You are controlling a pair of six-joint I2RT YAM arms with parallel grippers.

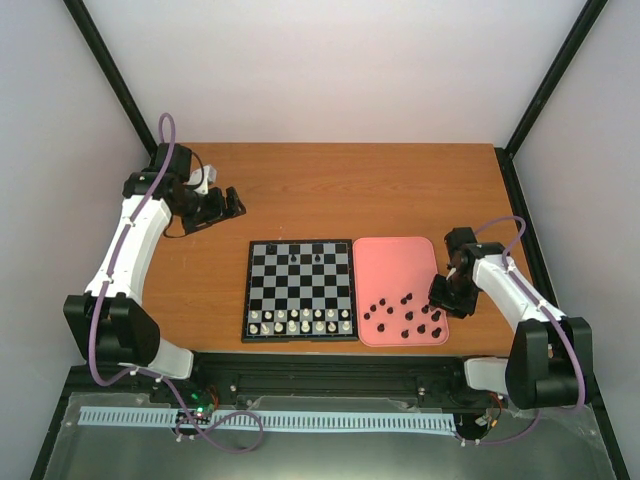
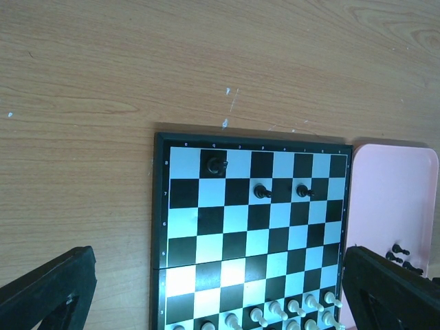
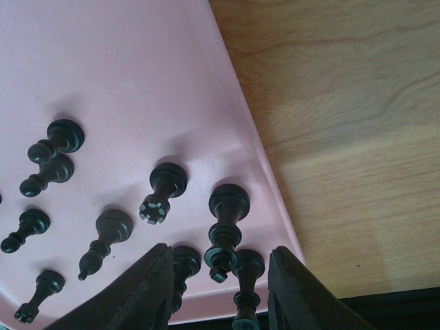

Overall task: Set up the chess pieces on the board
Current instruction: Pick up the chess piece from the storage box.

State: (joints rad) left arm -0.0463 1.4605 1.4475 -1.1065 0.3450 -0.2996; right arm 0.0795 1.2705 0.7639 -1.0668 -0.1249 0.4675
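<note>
While the right hand (image 3: 221, 275) hangs over the tray (image 3: 137, 62) with its fingers apart, the black piece (image 3: 227, 213) between them looks light, hard and slippery, so I would pinch its thin middle, not the round base.

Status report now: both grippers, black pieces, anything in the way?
Left gripper open, left of board. Right gripper open, low over pink tray corner. Three black pieces on board, rest in tray. Several pieces crowd between right jaws.

Bright, diffuse light; soft shadows beside chess pieces (image 3: 227, 218) on tray (image 3: 124, 62); mild sheen on board (image 2: 234, 271).
</note>
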